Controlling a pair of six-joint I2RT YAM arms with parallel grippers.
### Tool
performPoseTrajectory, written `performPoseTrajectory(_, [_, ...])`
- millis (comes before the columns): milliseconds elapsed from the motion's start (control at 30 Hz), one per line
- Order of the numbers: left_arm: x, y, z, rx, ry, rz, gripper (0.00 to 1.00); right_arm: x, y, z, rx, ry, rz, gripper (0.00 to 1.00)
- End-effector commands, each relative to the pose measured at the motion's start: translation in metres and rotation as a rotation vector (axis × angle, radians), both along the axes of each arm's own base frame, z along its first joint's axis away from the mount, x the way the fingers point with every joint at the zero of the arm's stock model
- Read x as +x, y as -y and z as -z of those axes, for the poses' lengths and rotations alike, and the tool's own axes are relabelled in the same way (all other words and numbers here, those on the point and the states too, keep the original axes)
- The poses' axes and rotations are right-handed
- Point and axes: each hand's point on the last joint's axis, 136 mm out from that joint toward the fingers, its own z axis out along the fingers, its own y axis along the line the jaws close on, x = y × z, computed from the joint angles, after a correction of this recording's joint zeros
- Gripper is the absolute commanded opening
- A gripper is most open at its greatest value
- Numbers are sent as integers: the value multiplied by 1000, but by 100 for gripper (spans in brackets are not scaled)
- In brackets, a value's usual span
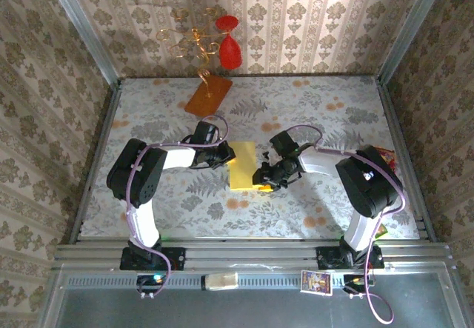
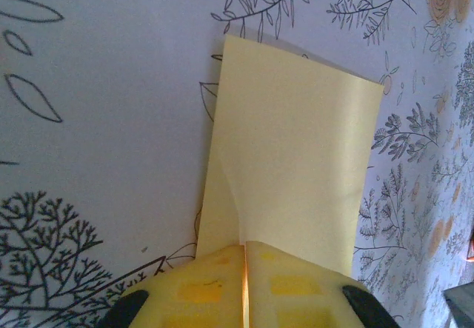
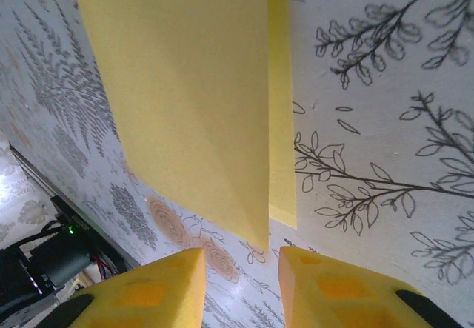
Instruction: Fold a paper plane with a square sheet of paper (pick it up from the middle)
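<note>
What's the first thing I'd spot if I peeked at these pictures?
The bright yellow sheet of paper in the middle of the flowery table, folded over, jumps out first. The left pincer is shut on one edge, and the right pincer sits open at its other side. At the back, an orange-brown slab lies near a red ornament by the wall.

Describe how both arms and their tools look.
The left arm and right arm match: bulky black joint housings, white links, and a purple cable looping along each. The left tool and right tool have blocky yellow fingers with shallow square recesses and black trim at the outer edges.
</note>
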Motion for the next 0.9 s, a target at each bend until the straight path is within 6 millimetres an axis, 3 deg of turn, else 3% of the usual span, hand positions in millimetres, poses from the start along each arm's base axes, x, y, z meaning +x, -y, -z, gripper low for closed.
performPoseTrajectory(0, [-9, -13, 20, 70, -68, -31, 10, -2, -5, 4, 20, -19, -22, 34])
performPoseTrajectory(200, [-10, -13, 21, 53, -73, -42, 10, 4, -6, 9, 13, -7, -13, 28])
performPoseTrajectory(500, [-12, -11, 20, 46, -73, -35, 10, 31, -8, 0, 40, 86, 49, 25])
performPoseTrajectory(800, [-10, -7, 16, 35, -69, -31, 10, 31, -3, -1, 29, 96, 62, 19])
performPoseTrajectory(867, [-9, -3, 11, 22, -58, -25, 10, 31, 0, -2, 23, 94, 70, 15])
